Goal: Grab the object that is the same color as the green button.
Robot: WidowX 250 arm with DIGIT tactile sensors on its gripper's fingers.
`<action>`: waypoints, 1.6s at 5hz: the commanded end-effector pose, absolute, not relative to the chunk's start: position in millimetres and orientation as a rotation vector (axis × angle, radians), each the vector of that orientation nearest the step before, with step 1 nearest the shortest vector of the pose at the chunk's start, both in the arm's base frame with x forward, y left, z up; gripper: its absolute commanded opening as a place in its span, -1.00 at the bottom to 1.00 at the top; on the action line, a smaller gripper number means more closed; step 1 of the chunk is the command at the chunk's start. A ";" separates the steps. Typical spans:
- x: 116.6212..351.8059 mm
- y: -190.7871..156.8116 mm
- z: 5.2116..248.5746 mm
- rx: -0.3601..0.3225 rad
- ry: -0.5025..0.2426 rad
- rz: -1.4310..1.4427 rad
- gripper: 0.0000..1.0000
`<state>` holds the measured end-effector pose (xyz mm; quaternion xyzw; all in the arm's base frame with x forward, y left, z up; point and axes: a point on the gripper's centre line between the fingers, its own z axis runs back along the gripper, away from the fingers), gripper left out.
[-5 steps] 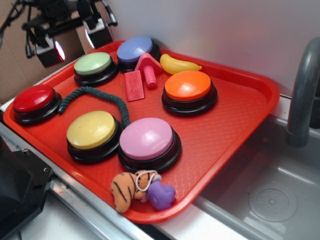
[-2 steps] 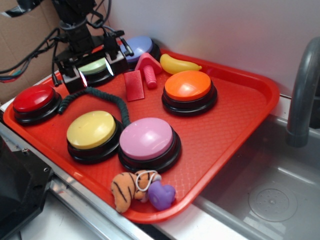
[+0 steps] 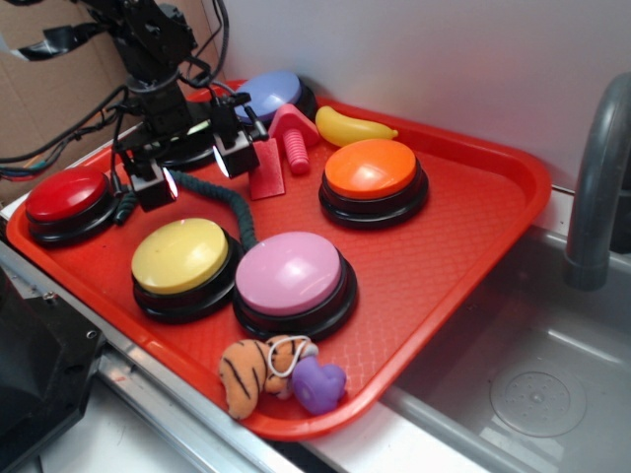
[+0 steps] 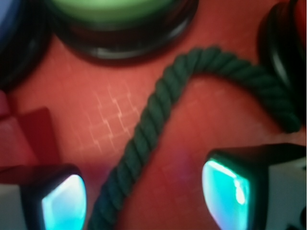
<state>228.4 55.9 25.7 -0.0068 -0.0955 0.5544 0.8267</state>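
Note:
The dark green twisted cord point(image 3: 229, 202) lies curved on the red tray point(image 3: 463, 227), between the red button point(image 3: 65, 194) and the yellow button point(image 3: 181, 254). In the wrist view the cord point(image 4: 158, 115) runs between my two fingers. My gripper point(image 3: 192, 169) is open and low over the cord's middle, one finger on each side; in the wrist view it point(image 4: 144, 201) straddles the cord without touching it. The green button point(image 4: 112, 9) with its black base sits just behind; in the exterior view the arm hides most of it.
On the tray also stand a blue button point(image 3: 266, 96), an orange button point(image 3: 372, 169) and a pink button point(image 3: 289, 274), with a red block point(image 3: 264, 169), a pink screw piece point(image 3: 294, 133), a yellow banana point(image 3: 350, 128), and a tiger toy point(image 3: 254, 370) with a purple piece point(image 3: 317, 384). A sink point(image 3: 532, 394) and faucet point(image 3: 596, 177) lie right.
My gripper has come almost straight down to sit low over the cord. The cord has not moved.

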 end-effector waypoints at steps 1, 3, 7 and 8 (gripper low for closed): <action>224.7 58.7 17.4 -0.019 -0.191 1.131 1.00; 221.4 56.1 14.6 -0.053 -0.182 1.132 -0.59; 225.9 58.0 47.9 0.002 -0.179 1.040 -1.00; 227.1 60.1 72.5 0.002 -0.188 0.957 -1.00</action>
